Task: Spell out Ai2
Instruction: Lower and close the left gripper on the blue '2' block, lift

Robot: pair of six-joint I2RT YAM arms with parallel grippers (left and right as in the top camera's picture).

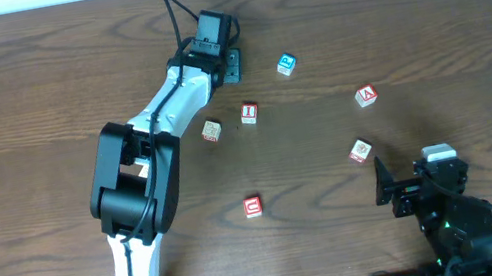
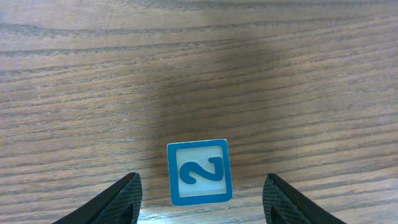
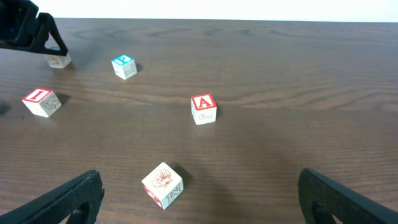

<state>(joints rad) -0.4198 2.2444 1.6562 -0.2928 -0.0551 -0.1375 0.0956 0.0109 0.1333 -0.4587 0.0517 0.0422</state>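
Wood-grain table (image 1: 9,119) bears scattered cubes, none yet lined up into a word. Left gripper (image 2: 201,182) hangs over the 2 (image 2: 199,173) at the far middle of the table. Its jaws are open on either side of the cube with a gap each way, gripping nothing. Right gripper (image 3: 200,180) sits near its base, jaws spread wide and empty. A (image 1: 366,96) and I (image 1: 249,113) lie well apart. The step in hand looks like picking the 2. Next, the jaws should close squarely on its sides, then lift.
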